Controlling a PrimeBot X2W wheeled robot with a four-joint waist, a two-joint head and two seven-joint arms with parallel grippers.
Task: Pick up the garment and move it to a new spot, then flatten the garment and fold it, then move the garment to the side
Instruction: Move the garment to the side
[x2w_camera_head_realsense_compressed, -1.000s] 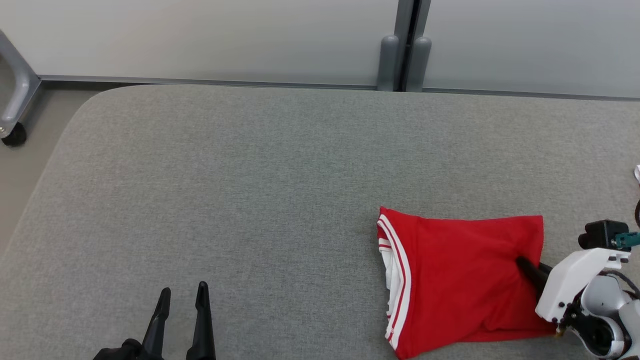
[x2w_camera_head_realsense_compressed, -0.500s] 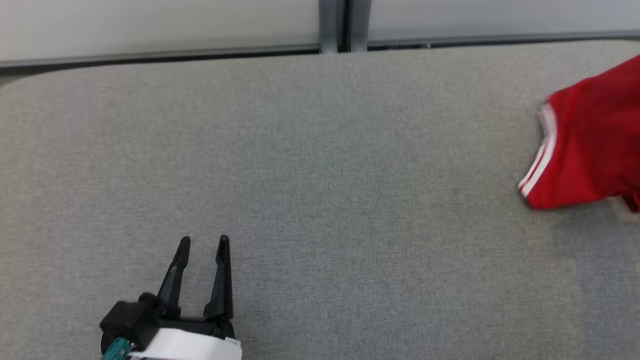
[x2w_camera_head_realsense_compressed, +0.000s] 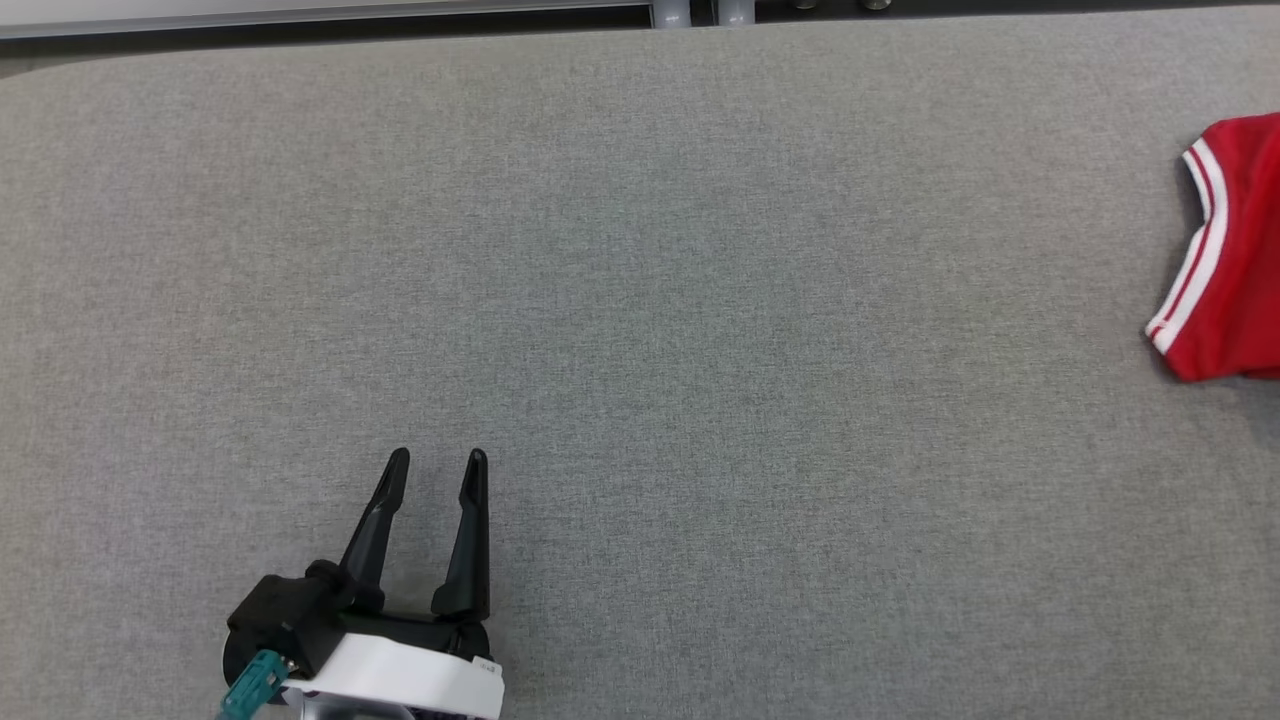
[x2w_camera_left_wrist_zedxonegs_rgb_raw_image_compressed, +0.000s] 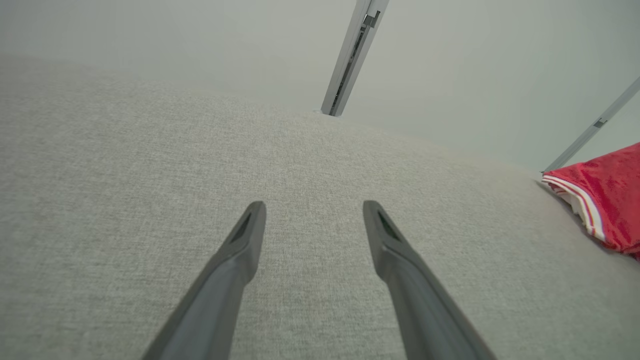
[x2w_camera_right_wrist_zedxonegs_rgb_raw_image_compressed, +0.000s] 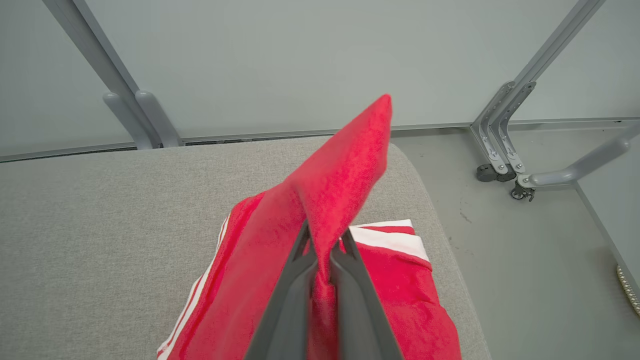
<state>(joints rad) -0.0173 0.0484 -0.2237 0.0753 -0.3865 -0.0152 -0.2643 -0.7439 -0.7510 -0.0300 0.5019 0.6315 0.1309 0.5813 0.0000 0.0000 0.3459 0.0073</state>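
Grey fabric-topped table (x2w_camera_head_realsense_compressed: 640, 250) with a pale wall behind it, pretty plain setup; the red garment (x2w_camera_right_wrist_zedxonegs_rgb_raw_image_compressed: 345, 165) with the white stripes sits way over at the table's right end, close to the rounded corner where the floor (x2w_camera_right_wrist_zedxonegs_rgb_raw_image_compressed: 525, 260) starts; the right tool (x2w_camera_right_wrist_zedxonegs_rgb_raw_image_compressed: 324, 239) is clenched on a pinch of it, jaws nearly together with a peak of cloth poking up past the fingertips, while the rest slopes down and bunches on the table; the left tool (x2w_camera_head_realsense_compressed: 438, 458) is spread wide with nothing in it, low over bare table and well apart from the garment.

We read this as a carry step, garment gripped and already carried to the table's right end; whether it's the first move or the last one we honestly can't tell, though the cloth does look doubled over. How we'd do it well: keep it high so the trailing part clears the table instead of dragging and losing its shape; go slow, because it's a one-point pinch and a swing could tug it loose; steer away from that corner, since a set-down near the edge could let it slide off; leave the left tool parked so the two don't tangle.
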